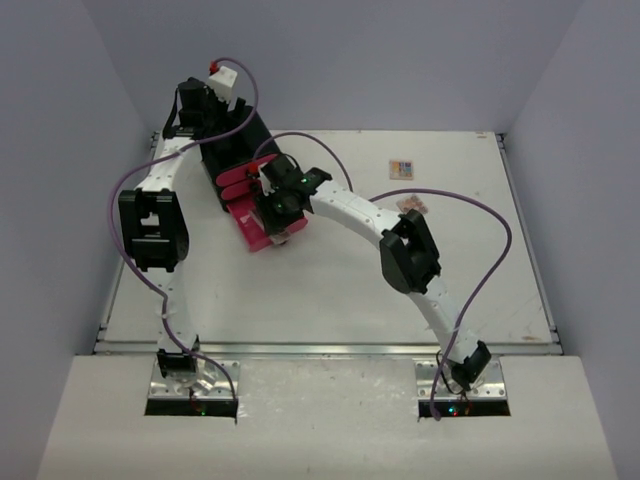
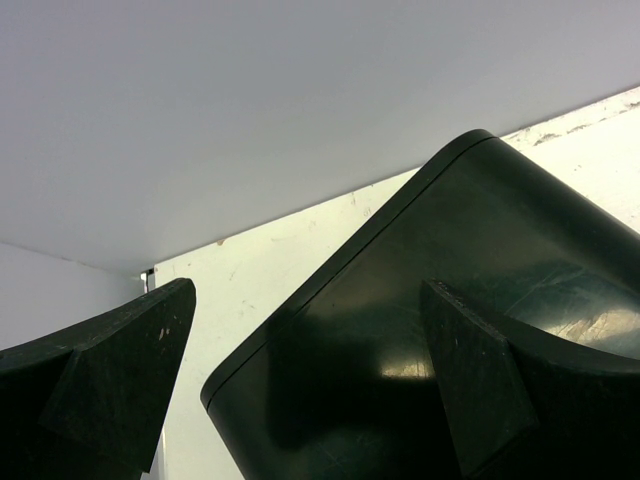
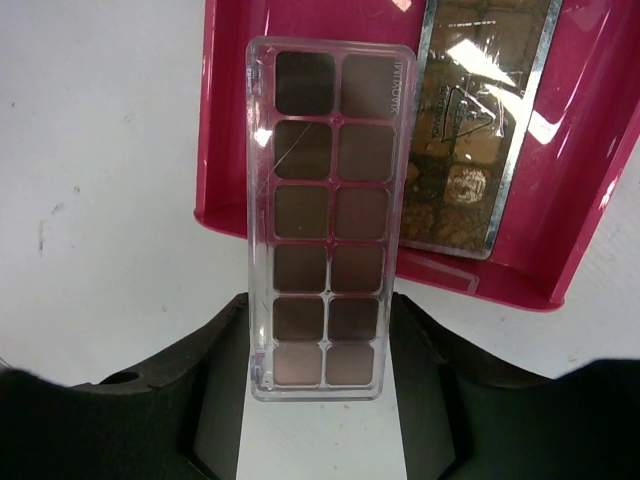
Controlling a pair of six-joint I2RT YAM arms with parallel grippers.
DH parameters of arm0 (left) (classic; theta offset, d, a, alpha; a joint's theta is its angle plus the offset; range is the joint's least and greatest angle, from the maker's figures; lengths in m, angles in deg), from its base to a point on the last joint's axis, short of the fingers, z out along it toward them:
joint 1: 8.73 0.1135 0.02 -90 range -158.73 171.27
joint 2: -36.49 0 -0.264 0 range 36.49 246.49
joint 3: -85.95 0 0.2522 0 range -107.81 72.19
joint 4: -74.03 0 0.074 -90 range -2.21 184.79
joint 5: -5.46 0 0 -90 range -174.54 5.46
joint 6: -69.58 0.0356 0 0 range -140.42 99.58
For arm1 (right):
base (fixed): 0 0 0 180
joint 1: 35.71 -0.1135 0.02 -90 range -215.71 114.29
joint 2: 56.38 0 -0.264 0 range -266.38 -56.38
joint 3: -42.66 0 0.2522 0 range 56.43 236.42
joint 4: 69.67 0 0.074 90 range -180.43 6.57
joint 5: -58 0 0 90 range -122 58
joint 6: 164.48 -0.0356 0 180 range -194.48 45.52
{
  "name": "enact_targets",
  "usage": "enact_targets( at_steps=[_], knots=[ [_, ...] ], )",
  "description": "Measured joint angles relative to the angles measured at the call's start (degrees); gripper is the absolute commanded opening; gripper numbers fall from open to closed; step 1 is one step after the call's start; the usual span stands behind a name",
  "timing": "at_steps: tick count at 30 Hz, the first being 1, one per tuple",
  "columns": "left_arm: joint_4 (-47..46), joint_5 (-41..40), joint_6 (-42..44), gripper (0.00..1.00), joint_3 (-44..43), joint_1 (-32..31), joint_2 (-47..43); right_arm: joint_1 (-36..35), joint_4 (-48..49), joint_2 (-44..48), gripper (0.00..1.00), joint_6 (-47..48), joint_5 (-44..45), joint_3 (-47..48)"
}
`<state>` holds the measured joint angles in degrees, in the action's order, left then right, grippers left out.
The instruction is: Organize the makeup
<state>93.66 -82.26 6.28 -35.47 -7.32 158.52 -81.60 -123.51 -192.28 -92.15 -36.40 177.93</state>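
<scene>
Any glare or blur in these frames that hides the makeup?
Right wrist: sharp; white glare streaks on the brown palette in the pink drawer hide part of its print, while the clear palette reads cleanly. Left wrist: the black chest is glossy, with soft reflections. Top external: even light, faint shadows.

- The top external camera sits high above and behind both arm bases. It looks down and forward over the whole table [image 1: 330,290] from far enough away to take in both arms.
- The left wrist camera looks out past the left gripper [image 2: 305,310]. It is very near the black chest [image 2: 450,230], whose top fills the space ahead of the fingertips.
- The right wrist camera looks down along the right gripper [image 3: 318,305] at close range. The clear palette [image 3: 325,220] lies between the fingers and the pink drawer [image 3: 225,120] just beyond their tips.
- The top view shares the chest with the left wrist view and the drawer with the right wrist view.
</scene>
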Motion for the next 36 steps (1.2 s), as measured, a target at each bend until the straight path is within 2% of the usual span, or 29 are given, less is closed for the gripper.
enact_targets(
  at_steps=[5, 17, 20, 32, 34, 36],
  knots=[
    [0.02, 0.07, 0.0, 0.96, 0.02, 0.0, 0.0, -0.02, 1.19, -3.78, 0.0, -0.91, 0.54, 5.13],
    [0.0, 0.11, -0.02, 0.96, 0.0, 0.0, 0.0, 0.0, 2.88, -6.85, 0.0, -2.92, 1.31, 7.04],
    [0.0, 0.11, -0.02, 0.96, 0.0, 0.0, 0.0, 0.0, 4.22, -7.29, 0.05, -3.5, 1.54, 7.14],
    [0.0, 0.21, -0.02, 0.96, 0.0, 0.0, 0.0, -0.02, 12.39, -11.9, 0.1, -8.14, 4.51, 8.08],
    [0.0, 0.29, -0.02, 0.96, 0.0, 0.0, 0.0, -0.02, 14.28, -12.18, 0.14, -9.06, 4.87, 8.08],
    [0.0, 0.31, -0.02, 0.96, 0.0, 0.0, 0.0, -0.02, 15.68, -12.5, 0.23, -10.04, 5.09, 8.08]
  ],
)
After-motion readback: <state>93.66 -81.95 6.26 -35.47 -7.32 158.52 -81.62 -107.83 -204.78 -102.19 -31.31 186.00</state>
